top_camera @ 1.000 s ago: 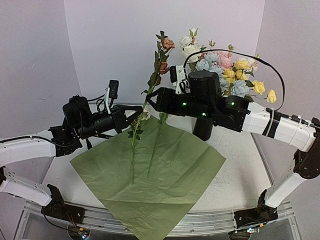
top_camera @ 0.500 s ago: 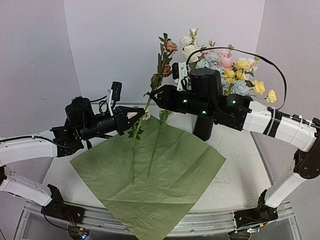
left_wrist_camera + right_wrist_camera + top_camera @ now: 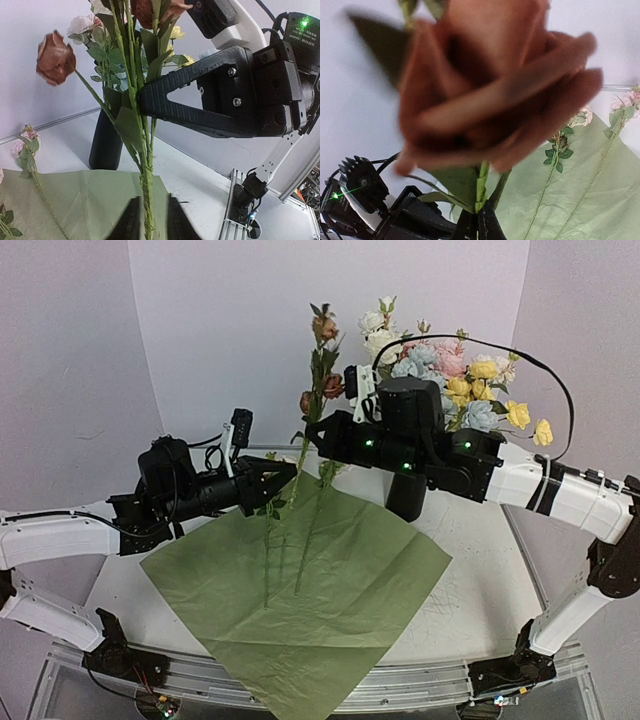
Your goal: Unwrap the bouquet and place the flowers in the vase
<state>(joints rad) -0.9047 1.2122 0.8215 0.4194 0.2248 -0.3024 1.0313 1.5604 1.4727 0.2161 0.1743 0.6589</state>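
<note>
A long green stem with reddish blooms [image 3: 322, 360] stands nearly upright over the table. My right gripper [image 3: 310, 432] is shut on its upper stem; in the right wrist view the jaws [image 3: 479, 227] pinch the stem under a big blurred bloom [image 3: 490, 90]. Lower down, my left gripper [image 3: 290, 472] is open, and the stem [image 3: 146, 200] runs between its fingers [image 3: 131, 222] with a small gap. The bouquet's paper [image 3: 300, 590] lies spread flat, green side up. Two more flower stems [image 3: 312, 530] lie on it. The black vase [image 3: 407, 498] holds blue, yellow and pink flowers [image 3: 455, 375].
The right arm [image 3: 520, 480] crosses in front of the vase, and a black cable [image 3: 545, 380] loops over the blooms. A small pink bloom [image 3: 27, 145] lies on the paper's edge. White tabletop [image 3: 480, 590] shows to the right, with a metal rail [image 3: 420, 685] along the front.
The right gripper has shut on the upper stem. The left gripper has loosened from the lower stem. The stem now stands more upright, and the left arm has shifted right.
</note>
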